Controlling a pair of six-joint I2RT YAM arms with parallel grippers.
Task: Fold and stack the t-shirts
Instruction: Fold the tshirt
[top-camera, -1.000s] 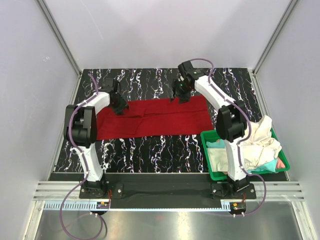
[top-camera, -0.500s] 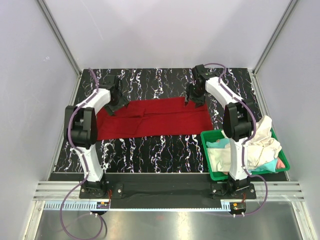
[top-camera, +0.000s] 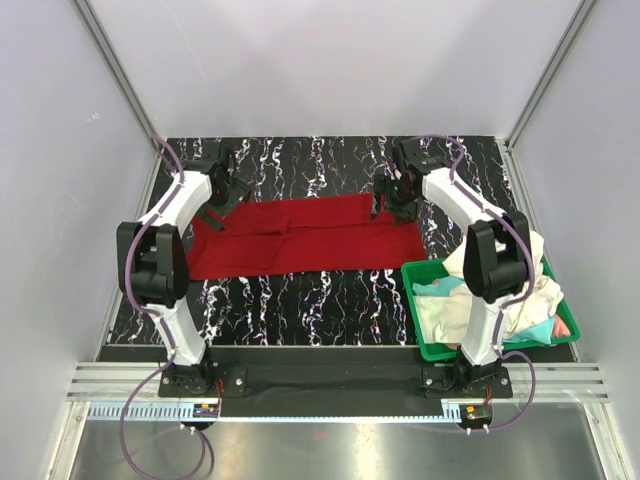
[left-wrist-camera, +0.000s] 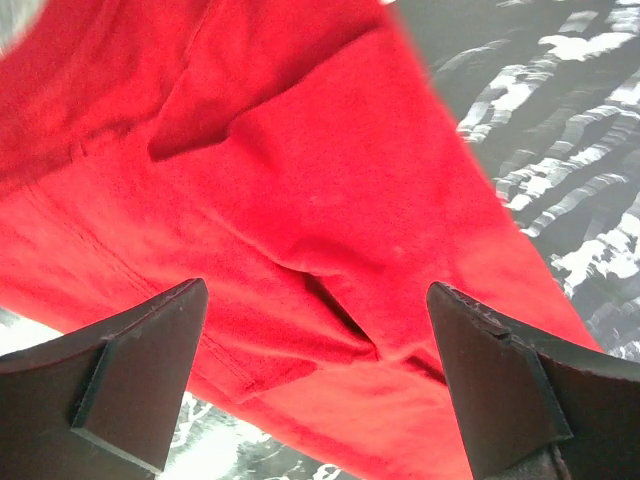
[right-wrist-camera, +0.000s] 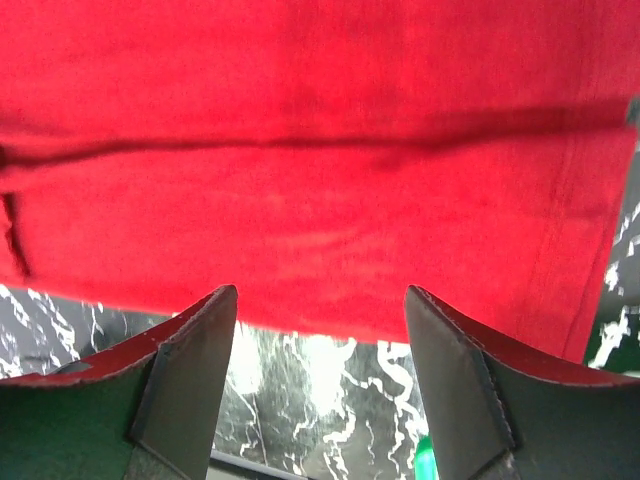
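A deep red t-shirt (top-camera: 310, 235) lies folded into a long band across the black marbled table (top-camera: 300, 300). My left gripper (top-camera: 222, 192) hovers over its far left corner, open, nothing between the fingers; the wrist view shows creased red cloth (left-wrist-camera: 300, 200) under it. Over the far right corner my right gripper (top-camera: 392, 198) also stands open and empty, the smooth red cloth (right-wrist-camera: 320, 150) and its near edge below it. Cream-white (top-camera: 520, 280), teal (top-camera: 432, 288) and pinkish (top-camera: 562, 326) t-shirts are heaped in the bin.
A green plastic bin (top-camera: 425, 345) stands at the near right corner of the table, shirts heaped up over its back rim. White walls and metal posts close in the table on three sides.
Both grippers have opened and let go of the red t-shirt. The left one drew back toward the far left, the right one moved right. The shirt now lies flat.
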